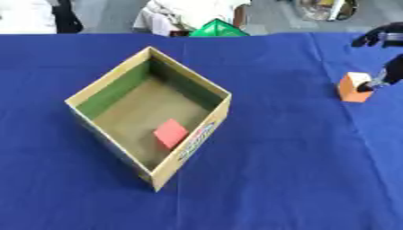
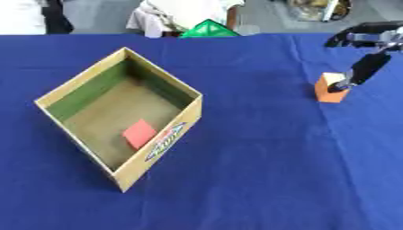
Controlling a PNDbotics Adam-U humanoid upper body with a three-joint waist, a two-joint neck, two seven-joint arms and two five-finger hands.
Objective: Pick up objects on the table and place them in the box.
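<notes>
Right robot hand (image 2: 368, 49) touches orange block (image 2: 329, 91); box (image 2: 161, 144) well apart.

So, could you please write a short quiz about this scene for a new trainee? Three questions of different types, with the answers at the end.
1. True or false: the orange block is already inside the cardboard box.
2. Multiple choice: what lies on the floor of the box? A) a red block B) a green ball C) nothing
3. Fill in: the robot's right hand reaches the orange block on the ____ side of the blue tablecloth.

Key
1. False; it stands on the cloth, apart from the box.
2. A, the red block.
3. Right.
</notes>
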